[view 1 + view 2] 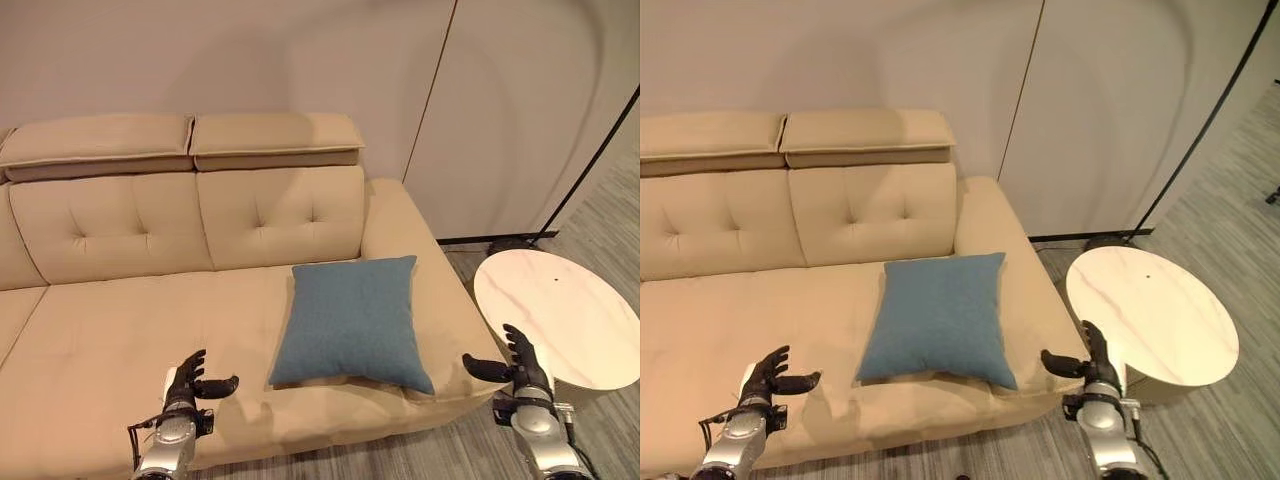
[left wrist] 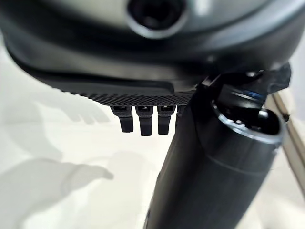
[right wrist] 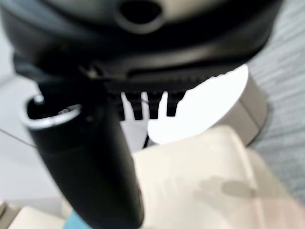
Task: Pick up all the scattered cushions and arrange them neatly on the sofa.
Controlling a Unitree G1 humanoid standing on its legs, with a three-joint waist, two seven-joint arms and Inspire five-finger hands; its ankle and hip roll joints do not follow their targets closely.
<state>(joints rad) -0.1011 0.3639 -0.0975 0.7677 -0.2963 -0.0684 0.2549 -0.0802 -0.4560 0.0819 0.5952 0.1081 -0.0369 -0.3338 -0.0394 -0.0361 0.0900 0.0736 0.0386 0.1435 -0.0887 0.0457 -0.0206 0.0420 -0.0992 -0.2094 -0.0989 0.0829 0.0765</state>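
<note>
A blue cushion (image 1: 352, 322) lies flat at centre frame on the beige sofa (image 1: 120, 330). The left hand (image 1: 187, 385), lower left, and the right hand (image 1: 520, 362), lower right, hold nothing, fingers straight.

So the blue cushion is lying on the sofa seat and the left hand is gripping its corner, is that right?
Not quite: the blue cushion does lie on the sofa seat, but the left hand is open and apart from it, as the left eye view shows.
</note>
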